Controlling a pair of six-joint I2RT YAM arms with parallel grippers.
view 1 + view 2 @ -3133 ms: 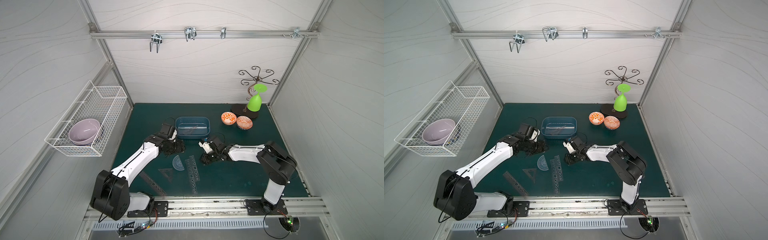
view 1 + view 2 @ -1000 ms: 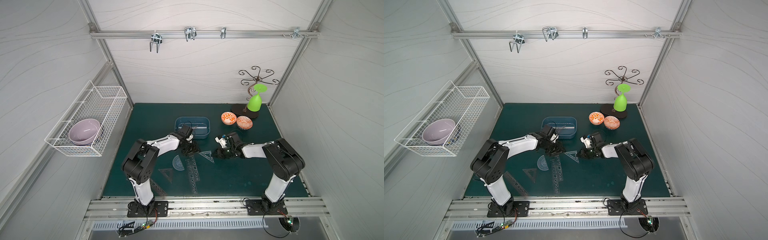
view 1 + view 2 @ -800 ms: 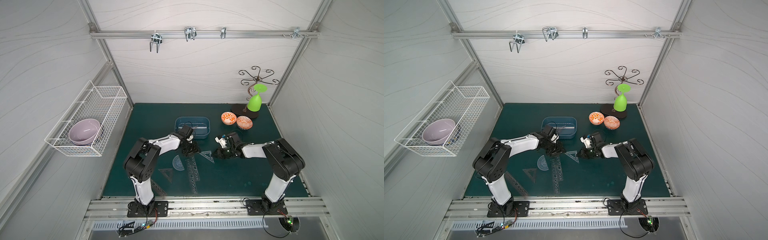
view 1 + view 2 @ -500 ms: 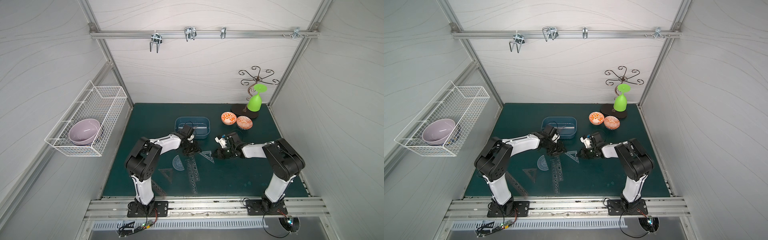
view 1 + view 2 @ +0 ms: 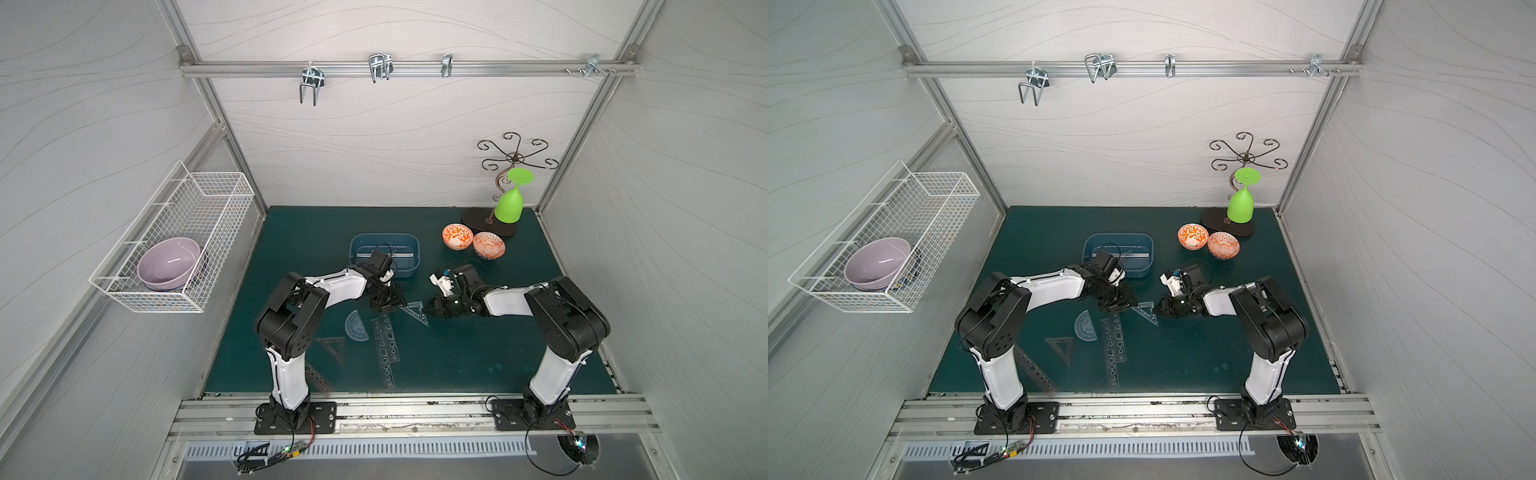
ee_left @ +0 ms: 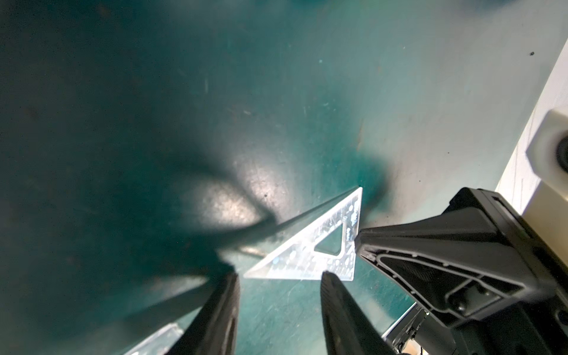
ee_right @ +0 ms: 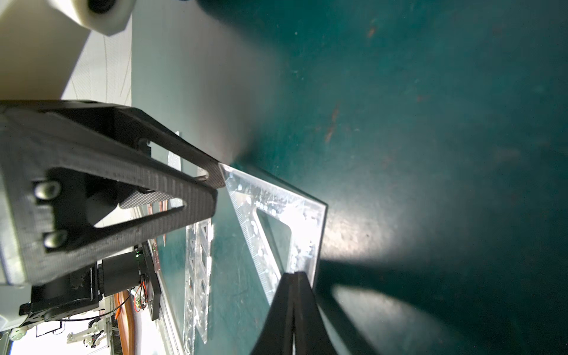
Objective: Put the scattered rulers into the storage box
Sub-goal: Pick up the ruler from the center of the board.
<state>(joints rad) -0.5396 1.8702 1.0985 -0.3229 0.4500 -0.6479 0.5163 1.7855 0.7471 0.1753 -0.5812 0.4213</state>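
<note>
Lying near set square (image 5: 417,311): stencil ruler (image 5: 384,345)

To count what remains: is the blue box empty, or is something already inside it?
Not empty. Both top views show at least one long pale ruler lying inside the box.

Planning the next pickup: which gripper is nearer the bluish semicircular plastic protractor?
Left. The left gripper is just beyond the protractor, beside the clear triangular set square; the right gripper is across that square, farther off.
</note>
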